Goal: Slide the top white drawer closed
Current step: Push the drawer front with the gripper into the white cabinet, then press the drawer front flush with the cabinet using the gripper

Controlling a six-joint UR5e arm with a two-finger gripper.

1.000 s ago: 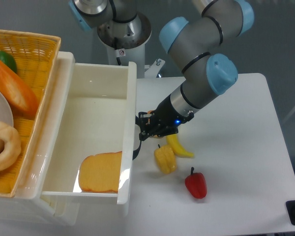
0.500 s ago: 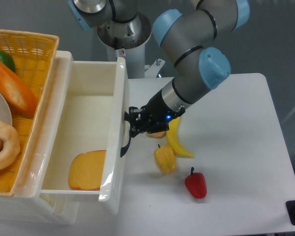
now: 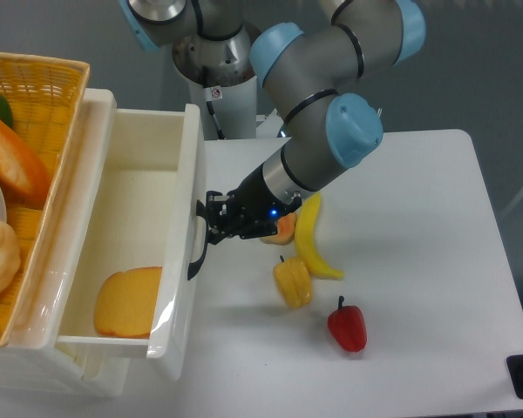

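The top white drawer (image 3: 131, 218) is a deep cream-white tray, partly pulled out of the cabinet at the left. Its front panel (image 3: 179, 235) carries a curved black handle (image 3: 195, 252). A slice of bread (image 3: 126, 301) lies on its floor. My gripper (image 3: 216, 222) is at the front panel's outer face, just above the handle, pressed against it. Its fingers look close together with nothing between them.
A yellow wicker basket (image 3: 44, 87) with a doughnut, a carrot and a green item sits on top of the cabinet at the left. On the white table lie a banana (image 3: 312, 244), a yellow pepper (image 3: 293, 282), a red pepper (image 3: 347, 326) and an orange item (image 3: 283, 229).
The drawer has slid left into the cabinet, its front panel moving from about x 285 to x 230. My gripper has followed it left, staying against the panel. The cabinet and basket also shifted slightly left.
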